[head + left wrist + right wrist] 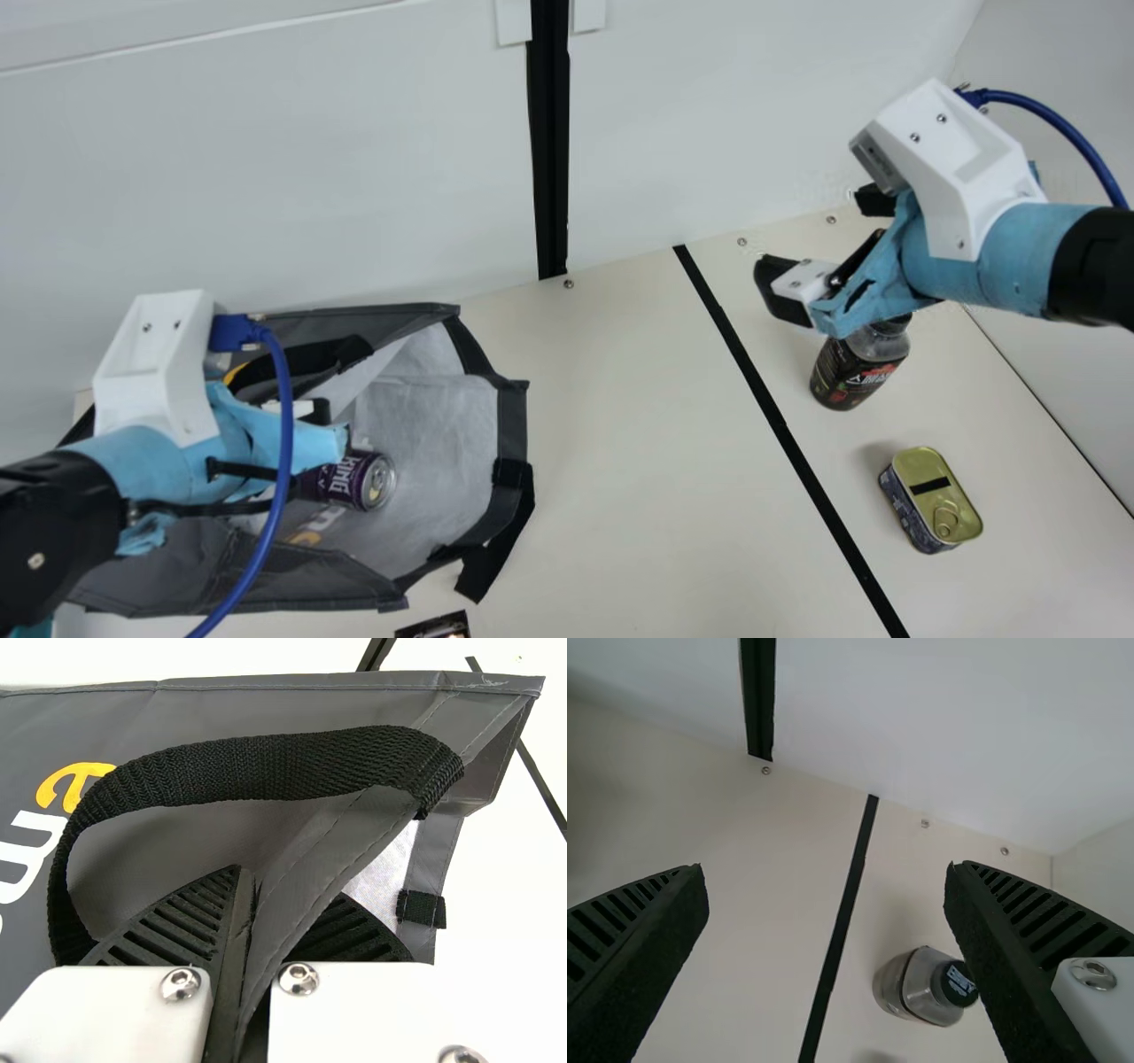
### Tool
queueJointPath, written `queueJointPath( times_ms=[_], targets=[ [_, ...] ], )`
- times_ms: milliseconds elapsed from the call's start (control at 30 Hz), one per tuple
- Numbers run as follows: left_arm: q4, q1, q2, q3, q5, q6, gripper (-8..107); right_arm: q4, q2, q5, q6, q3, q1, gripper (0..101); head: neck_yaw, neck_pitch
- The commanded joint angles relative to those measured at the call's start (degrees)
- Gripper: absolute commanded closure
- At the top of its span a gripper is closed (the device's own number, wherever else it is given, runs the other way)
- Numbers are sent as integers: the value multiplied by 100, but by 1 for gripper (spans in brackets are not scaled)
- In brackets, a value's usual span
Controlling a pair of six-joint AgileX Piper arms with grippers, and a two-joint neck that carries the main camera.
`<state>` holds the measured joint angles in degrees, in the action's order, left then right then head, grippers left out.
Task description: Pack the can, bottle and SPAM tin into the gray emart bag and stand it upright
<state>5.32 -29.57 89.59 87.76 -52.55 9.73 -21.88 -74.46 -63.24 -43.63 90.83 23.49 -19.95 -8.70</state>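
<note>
The gray bag [434,443] lies on its side at the left, its mouth open toward the table's middle; the purple can [354,480] rests inside. My left gripper [332,424] is at the bag's upper opening; in the left wrist view that gripper [250,904] is shut on the edge of the bag [301,873], beside a black handle. At the right, my right gripper [819,244] is open and empty above and behind the dark bottle [858,368], which stands upright. Between the fingers of the right gripper [828,877], table shows, with the bottle [926,986] near one finger. The SPAM tin [932,499] sits nearer the front.
A black tape strip [780,425] runs along the table between bag and bottle. White walls [691,115] rise behind the table. A small dark printed item [434,626] lies at the front edge of the main view, near a bag strap [485,567].
</note>
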Motion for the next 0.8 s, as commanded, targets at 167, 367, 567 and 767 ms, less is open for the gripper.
queueJointPath(
  times_ms=[167, 367, 567, 767],
  targets=[
    [0, 0, 0, 0, 0, 0, 107, 631, 163, -105, 493, 96, 55, 6, -5, -130],
    [0, 0, 0, 0, 0, 0, 107, 1363, 382, -232, 1299, 109, -69, 6, -5, -130],
    [0, 0, 0, 0, 0, 0, 107, 2159, 640, -451, 2241, 75, -399, 6, -5, -130],
    [0, 0, 0, 0, 0, 0, 107, 2845, 878, -666, 3094, -45, -792, 6, -5, -130]
  ],
)
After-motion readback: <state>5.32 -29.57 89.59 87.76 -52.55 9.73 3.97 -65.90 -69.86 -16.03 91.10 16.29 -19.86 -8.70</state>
